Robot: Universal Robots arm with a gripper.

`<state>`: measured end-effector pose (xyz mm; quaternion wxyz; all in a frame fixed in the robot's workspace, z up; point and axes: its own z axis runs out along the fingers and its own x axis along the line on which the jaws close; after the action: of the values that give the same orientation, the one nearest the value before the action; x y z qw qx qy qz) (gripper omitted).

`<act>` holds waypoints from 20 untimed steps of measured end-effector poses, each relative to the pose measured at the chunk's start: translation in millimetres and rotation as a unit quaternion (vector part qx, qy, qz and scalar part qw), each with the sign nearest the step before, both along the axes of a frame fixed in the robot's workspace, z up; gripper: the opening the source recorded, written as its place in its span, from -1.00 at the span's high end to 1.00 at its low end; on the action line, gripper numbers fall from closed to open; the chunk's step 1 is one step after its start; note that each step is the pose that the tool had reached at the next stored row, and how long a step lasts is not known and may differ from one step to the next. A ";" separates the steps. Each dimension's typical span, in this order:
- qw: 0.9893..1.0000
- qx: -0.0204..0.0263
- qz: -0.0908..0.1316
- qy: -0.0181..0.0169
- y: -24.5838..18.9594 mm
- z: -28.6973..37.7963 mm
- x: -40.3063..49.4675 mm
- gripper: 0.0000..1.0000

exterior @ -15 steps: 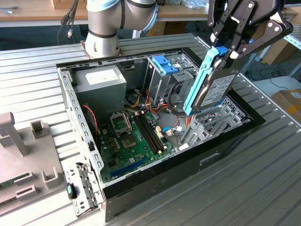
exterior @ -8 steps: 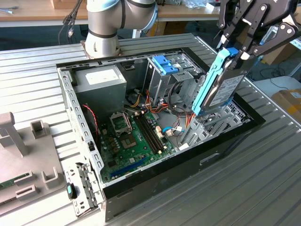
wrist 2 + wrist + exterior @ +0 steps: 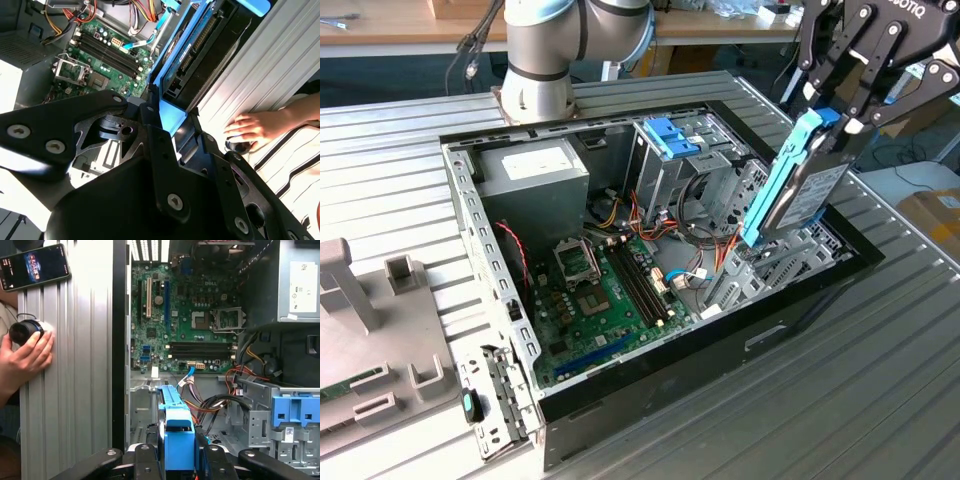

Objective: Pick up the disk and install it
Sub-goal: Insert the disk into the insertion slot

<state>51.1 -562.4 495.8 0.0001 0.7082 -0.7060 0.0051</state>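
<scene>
My gripper (image 3: 840, 115) is shut on the disk (image 3: 800, 190), a silver-grey drive with bright blue rails. It holds the disk on edge and tilted, its lower end just above the drive bay area at the exterior view's right side of the open computer case (image 3: 650, 370). In the second wrist view the disk (image 3: 200, 50) reaches away from the gripper (image 3: 170, 117) toward the case's edge. In the first wrist view the blue rail (image 3: 177, 430) sits between the black fingers (image 3: 142, 460), over the case interior.
Inside the case are the green motherboard (image 3: 605, 290), a grey power supply (image 3: 535, 165), loose cables and an upright drive cage with a blue bracket (image 3: 675, 135). A person's hand (image 3: 22, 357) rests on a black knob on the ribbed table, near a phone (image 3: 35, 265).
</scene>
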 end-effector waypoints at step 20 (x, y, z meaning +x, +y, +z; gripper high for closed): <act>1.000 0.000 -0.011 0.000 -0.4 -20.6 11.7 0.27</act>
<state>62.8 -562.8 475.2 0.0004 0.7002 -0.7140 0.0054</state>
